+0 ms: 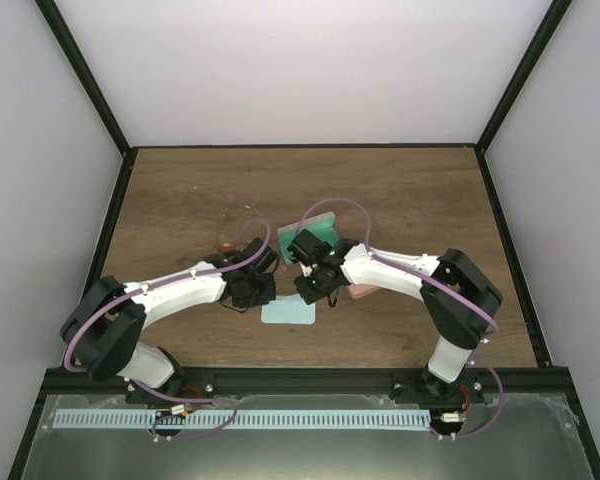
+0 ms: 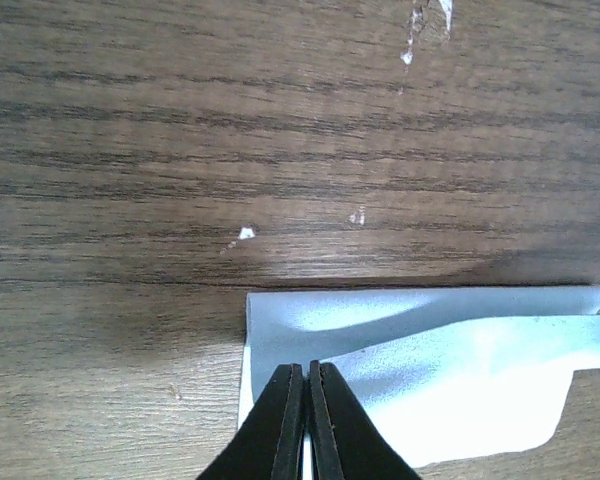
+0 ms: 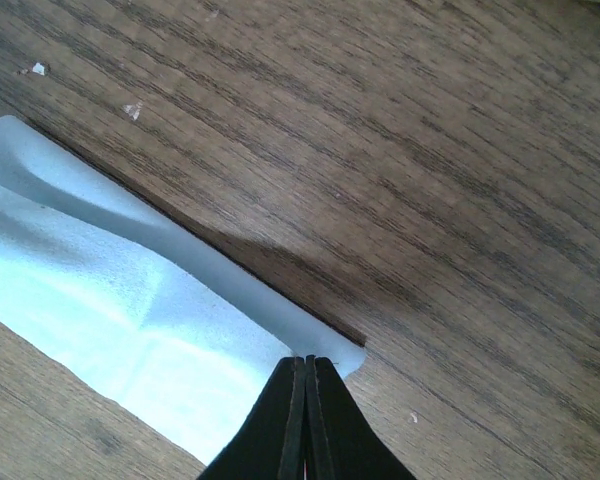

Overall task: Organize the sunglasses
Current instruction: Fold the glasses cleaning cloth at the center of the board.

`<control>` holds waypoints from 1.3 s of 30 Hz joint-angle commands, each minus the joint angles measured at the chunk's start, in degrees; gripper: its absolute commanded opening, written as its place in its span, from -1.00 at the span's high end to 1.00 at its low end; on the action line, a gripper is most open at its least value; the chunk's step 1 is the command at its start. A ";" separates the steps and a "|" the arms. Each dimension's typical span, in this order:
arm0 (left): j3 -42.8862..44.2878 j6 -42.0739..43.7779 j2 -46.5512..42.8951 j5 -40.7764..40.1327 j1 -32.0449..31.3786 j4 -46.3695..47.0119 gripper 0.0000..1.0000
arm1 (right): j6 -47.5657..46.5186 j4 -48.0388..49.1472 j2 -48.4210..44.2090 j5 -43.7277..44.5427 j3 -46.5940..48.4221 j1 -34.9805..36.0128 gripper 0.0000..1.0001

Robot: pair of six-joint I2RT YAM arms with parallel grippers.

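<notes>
A light blue cloth (image 1: 290, 314) lies between my two arms near the table's front. My left gripper (image 2: 306, 368) is shut on the cloth (image 2: 450, 370) near its left edge. The right gripper (image 3: 306, 360) is shut on a corner of the same cloth (image 3: 110, 300), whose far edge is raised and casts a shadow on the wood. In the top view the left gripper (image 1: 267, 302) and right gripper (image 1: 316, 302) stand close together over it. The sunglasses with orange lenses (image 1: 223, 246) lie just beyond my left wrist, partly hidden.
A green flat thing (image 1: 321, 230) lies behind the right wrist. A pink case (image 1: 365, 293) pokes out from under the right forearm. Dark rails edge the wooden table (image 1: 400, 190) on the left, right and front.
</notes>
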 commanded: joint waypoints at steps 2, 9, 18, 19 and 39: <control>0.62 -0.23 0.83 0.65 -0.70 0.25 0.92 | 0.55 0.17 -1.63 -0.20 0.39 0.40 0.99; 0.55 -0.26 1.20 0.51 -0.70 0.22 0.91 | 0.46 0.59 -1.62 -0.62 -0.18 0.42 0.99; 0.05 -0.10 2.76 0.08 -0.72 0.03 0.91 | 0.84 0.56 -2.40 -1.52 -0.78 0.83 0.99; 0.09 -0.13 2.68 0.09 -0.65 0.15 0.91 | 0.90 0.64 -2.53 -1.45 -1.02 0.93 0.99; -1.75 -0.88 0.14 -0.05 -0.67 0.26 0.91 | 2.22 1.37 -3.66 -2.04 -4.09 1.74 0.99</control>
